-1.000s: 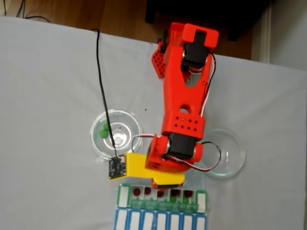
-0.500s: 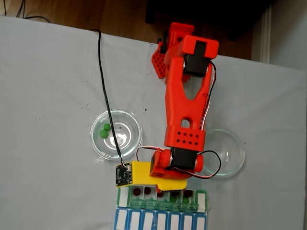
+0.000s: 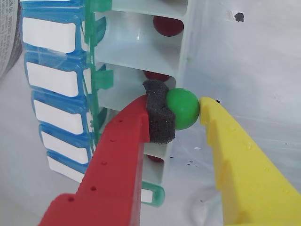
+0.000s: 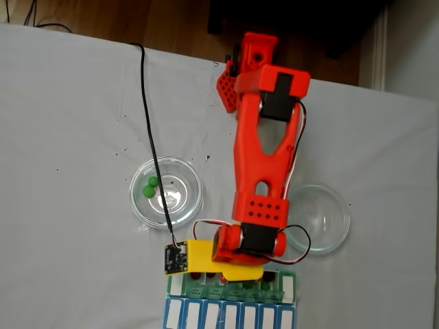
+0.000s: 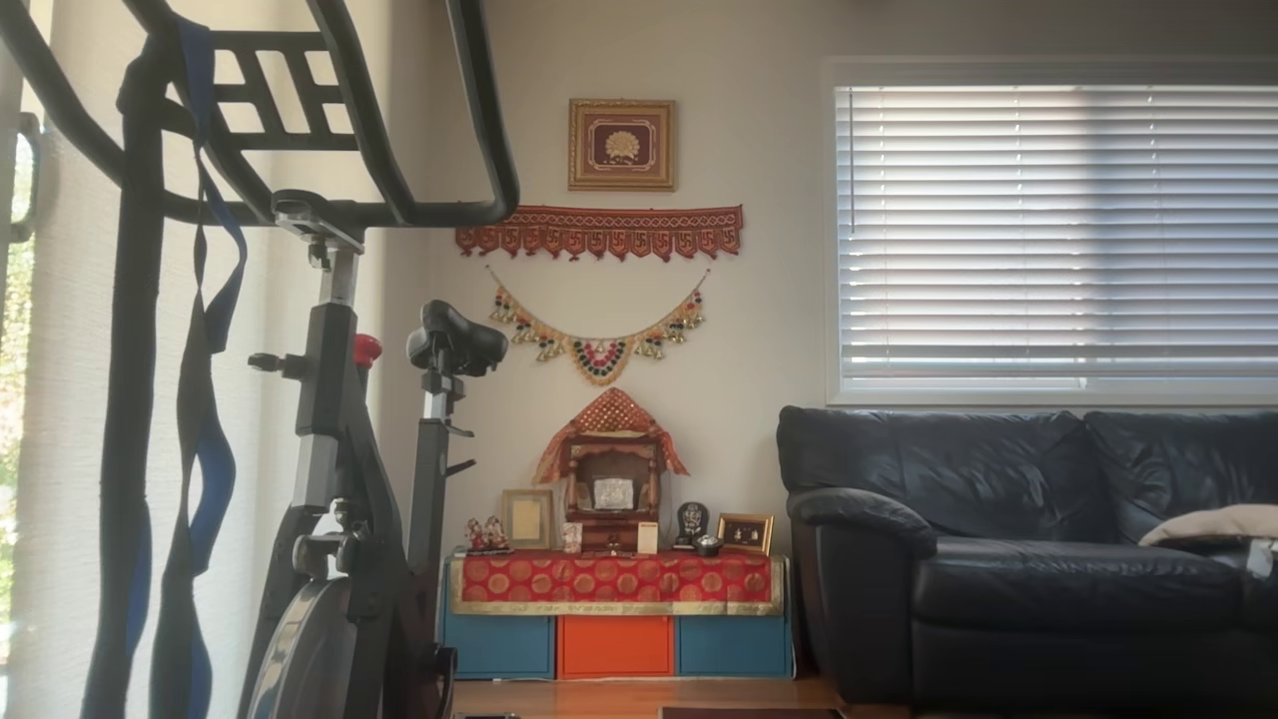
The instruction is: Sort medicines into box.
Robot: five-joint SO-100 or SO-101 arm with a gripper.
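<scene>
In the wrist view my gripper [image 3: 183, 111] is shut on a bright green medicine ball [image 3: 184, 107], pinched between the black foam pad on the red finger [image 3: 159, 117] and the yellow finger [image 3: 212, 117]. The ball hangs at the rim of an open white compartment of the box [image 3: 136, 49]. Dark red medicines [image 3: 168, 24] lie in neighbouring compartments. In the fixed view the red arm [image 4: 264, 164] reaches down over the box [image 4: 226, 315], and its wrist covers the open row. Two green medicines [image 4: 148, 187] rest in the left glass dish [image 4: 185, 205].
A second clear glass dish [image 4: 328, 218] stands right of the arm with nothing seen in it. A black cable [image 4: 147, 123] runs across the grey cloth to the wrist camera board [image 4: 174, 258]. The box's blue lids [image 3: 49, 35] are shut.
The arm has reached further toward the box, so the wrist now covers the open compartment row that showed red balls a second ago.
</scene>
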